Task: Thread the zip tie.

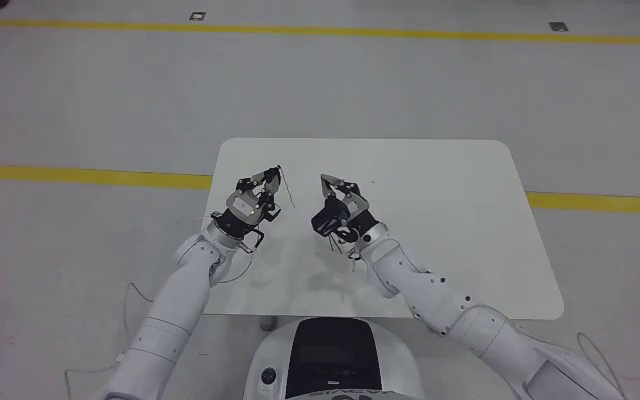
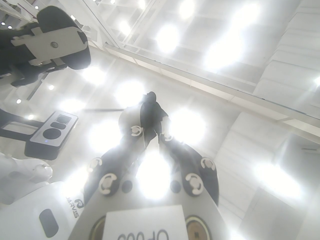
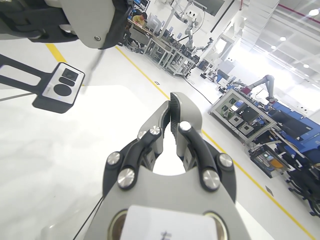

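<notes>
Zip tie (image 1: 287, 188) pinched in left claw (image 1: 272, 178), strap slanting down toward the white surface (image 1: 450, 200), we see right claw (image 3: 171, 111) pressed together, near it

A white table (image 1: 450, 200) with rounded corners stood on a pale grey floor (image 1: 400, 90). One yellow line (image 1: 300, 30) ran across the floor far beyond the table. A second yellow line (image 1: 100, 177) showed at the table's left and right edges. A small dark floor marker (image 1: 198, 15) lay just beyond the far line on the left, and another marker (image 1: 558, 26) on the right. Farther off in the hall stood metal-framed workbenches (image 3: 172, 58), an open framed cabinet (image 3: 240, 116) and blue machinery (image 3: 295, 116). Bright ceiling lights (image 2: 167, 37) glared overhead.
</notes>
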You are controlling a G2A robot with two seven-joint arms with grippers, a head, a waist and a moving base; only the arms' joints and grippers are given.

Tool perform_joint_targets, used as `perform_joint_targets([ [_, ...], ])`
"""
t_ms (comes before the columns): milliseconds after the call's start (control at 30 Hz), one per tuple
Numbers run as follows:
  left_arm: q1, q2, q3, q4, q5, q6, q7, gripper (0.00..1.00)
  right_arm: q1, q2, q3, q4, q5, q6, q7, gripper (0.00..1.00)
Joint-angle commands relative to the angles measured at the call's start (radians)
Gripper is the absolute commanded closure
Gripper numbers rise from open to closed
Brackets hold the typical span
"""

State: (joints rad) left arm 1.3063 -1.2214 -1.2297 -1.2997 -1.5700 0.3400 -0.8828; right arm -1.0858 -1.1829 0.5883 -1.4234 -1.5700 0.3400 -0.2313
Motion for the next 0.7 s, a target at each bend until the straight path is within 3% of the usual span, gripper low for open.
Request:
perform_joint_targets([
  [0, 0.0, 0.0, 0.0, 0.0, 0.0, 0.0, 0.0, 1.0, -0.001, 0.005, 0.003, 0.003, 0.0, 0.0, 0.004, 1.0],
  [133, 0.0, 0.0, 0.0, 0.0, 0.0, 0.0, 0.0, 1.0, -0.018, 0.02, 0.032, -0.009, 0.0, 0.0, 0.006, 1.0],
  [167, 0.0, 0.0, 0.0, 0.0, 0.0, 0.0, 0.0, 1.0, -0.027, 0.024, 0.041, -0.019, 0.0, 0.0, 0.002, 0.77],
  [200, 0.0, 0.0, 0.0, 0.0, 0.0, 0.0, 0.0, 1.0, -0.035, 0.027, 0.045, -0.032, 0.0, 0.0, -0.011, 0.0],
  [667, 0.0, 0.0, 0.002, -0.005, 0.007, -0.002, 0.01, 1.0, -0.045, 0.03, 0.053, -0.042, 0.0, 0.0, -0.023, 0.0],
])
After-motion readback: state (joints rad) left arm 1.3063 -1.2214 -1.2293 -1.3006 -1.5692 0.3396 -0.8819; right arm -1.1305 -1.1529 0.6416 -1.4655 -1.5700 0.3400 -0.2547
